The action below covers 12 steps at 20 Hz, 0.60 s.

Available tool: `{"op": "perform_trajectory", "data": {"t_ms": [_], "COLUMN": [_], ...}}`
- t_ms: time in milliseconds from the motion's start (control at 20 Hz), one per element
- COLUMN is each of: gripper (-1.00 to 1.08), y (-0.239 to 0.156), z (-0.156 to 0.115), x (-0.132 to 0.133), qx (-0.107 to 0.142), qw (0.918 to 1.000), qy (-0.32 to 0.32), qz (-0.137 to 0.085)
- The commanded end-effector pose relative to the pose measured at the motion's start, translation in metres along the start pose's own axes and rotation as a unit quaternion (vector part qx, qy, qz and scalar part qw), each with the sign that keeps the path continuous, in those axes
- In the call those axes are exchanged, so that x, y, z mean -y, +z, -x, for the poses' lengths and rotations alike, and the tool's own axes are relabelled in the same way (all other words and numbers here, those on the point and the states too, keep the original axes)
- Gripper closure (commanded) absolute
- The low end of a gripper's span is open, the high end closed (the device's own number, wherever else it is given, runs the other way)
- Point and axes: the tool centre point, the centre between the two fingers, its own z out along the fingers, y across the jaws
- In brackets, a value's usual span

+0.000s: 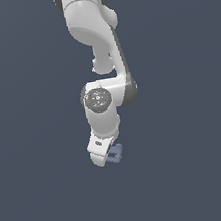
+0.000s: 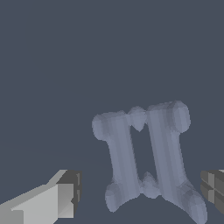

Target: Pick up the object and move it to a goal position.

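I can read no text, label, brand, number or sign anywhere in either view (the round grey disc (image 1: 97, 99) on the arm's wrist joint carries only tiny blurred specks, nothing I can make out as characters).

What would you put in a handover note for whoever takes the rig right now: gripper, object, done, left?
Gripper: open, above the object, nothing held.
Object: the pale blue-grey frame piece sits between the fingers in the wrist view; in the exterior view it shows partly behind the gripper.
Done: gripper brought over the object.
Left: lower around it, close on it, lift, carry to the goal. No goal marker shows in either view.
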Motion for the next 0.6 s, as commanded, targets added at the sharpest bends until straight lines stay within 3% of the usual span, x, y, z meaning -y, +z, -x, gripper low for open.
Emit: {"op": "perform_trajectory", "data": {"t_ms": [0,550], "gripper": [-0.92,-0.92], "y": [0.004,0.015], "z": [0.001,0.006], "x": [-0.005,-0.016], "qx": [-0.001,-0.002], "qw": [0.9996,0.9963], "qy": [-0.027,-0.086], "qz": [0.001,0.002]}}
